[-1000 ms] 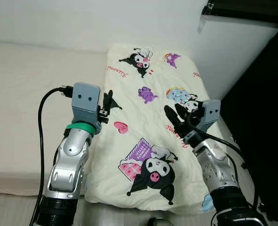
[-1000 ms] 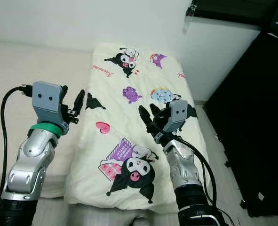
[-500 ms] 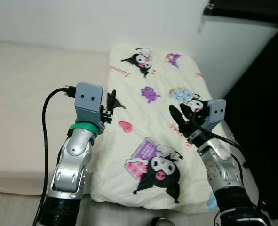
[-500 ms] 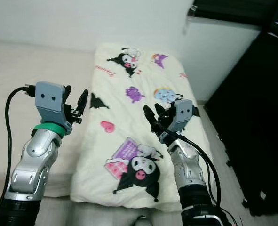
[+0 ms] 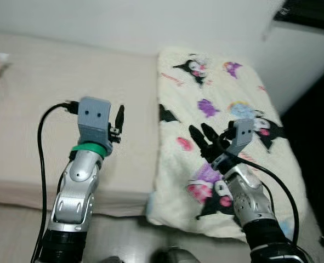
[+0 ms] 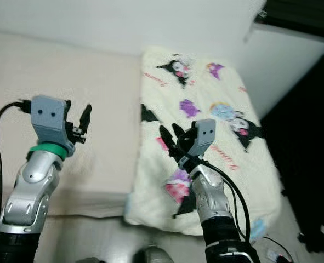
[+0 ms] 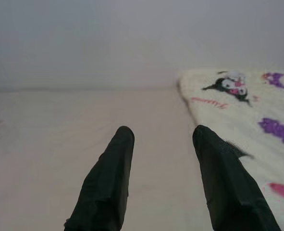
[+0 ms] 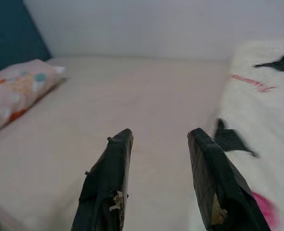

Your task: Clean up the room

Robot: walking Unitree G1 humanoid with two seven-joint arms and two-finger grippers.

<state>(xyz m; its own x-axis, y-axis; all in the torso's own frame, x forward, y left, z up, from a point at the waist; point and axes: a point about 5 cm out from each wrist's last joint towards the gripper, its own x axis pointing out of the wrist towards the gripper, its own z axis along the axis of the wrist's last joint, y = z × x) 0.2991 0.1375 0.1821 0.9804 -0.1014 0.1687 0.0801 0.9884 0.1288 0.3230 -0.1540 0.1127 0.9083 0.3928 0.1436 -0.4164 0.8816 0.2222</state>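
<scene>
On the bed [image 5: 35, 104], the cartoon-printed blanket [image 5: 244, 98] lies folded along the right side, and over the last 1 s the whole view has swung left, which reads as the camera turning, so more bare mattress and a patterned pillow [image 8: 17, 89] now show. Both arms are raised: the left pincer [image 5: 119, 118] hangs over the plain sheet, the right pincer [image 5: 203, 139] over the blanket's left edge, each with fingers apart and gripping nothing. My guess is the robot is moving on to the pillow end.
</scene>
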